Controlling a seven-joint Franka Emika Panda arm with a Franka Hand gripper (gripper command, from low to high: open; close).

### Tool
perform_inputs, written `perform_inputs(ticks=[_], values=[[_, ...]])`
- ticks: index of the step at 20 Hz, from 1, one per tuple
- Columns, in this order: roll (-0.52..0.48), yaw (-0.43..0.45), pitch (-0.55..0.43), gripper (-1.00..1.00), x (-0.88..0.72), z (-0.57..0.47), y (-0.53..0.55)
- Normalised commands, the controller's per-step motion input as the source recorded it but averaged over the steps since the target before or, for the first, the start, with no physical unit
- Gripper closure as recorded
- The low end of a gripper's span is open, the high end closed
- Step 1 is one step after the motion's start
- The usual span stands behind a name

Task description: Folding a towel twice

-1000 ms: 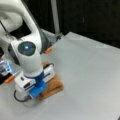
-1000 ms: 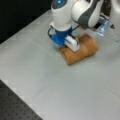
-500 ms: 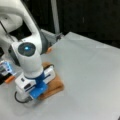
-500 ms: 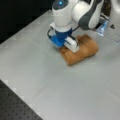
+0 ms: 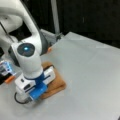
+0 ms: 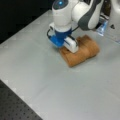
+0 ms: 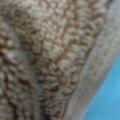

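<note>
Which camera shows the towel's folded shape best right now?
A front view: the towel lies as a compact folded bundle, gripper at its edge. Elsewhere the arm covers much of it; the wrist view shows mostly terry loops.

A pale grey table (image 5: 95,75) is seen in both front views. The orange-brown towel (image 6: 83,51) is laid on it in a folded, layered bundle. A perforated dark board (image 6: 15,107) is seen at a front view's bottom left corner.
</note>
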Motion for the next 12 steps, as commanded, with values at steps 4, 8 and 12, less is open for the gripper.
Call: perform_inputs(ticks=[4,8,12], values=[[-0.035,-0.002,-0.069,-1.00,-0.15,0.05,0.05],[-0.060,0.032,0.014,-1.00,-0.18,0.16,0.01],[-0.084,0.060,0.068,-1.00,-0.16,0.27,0.01]])
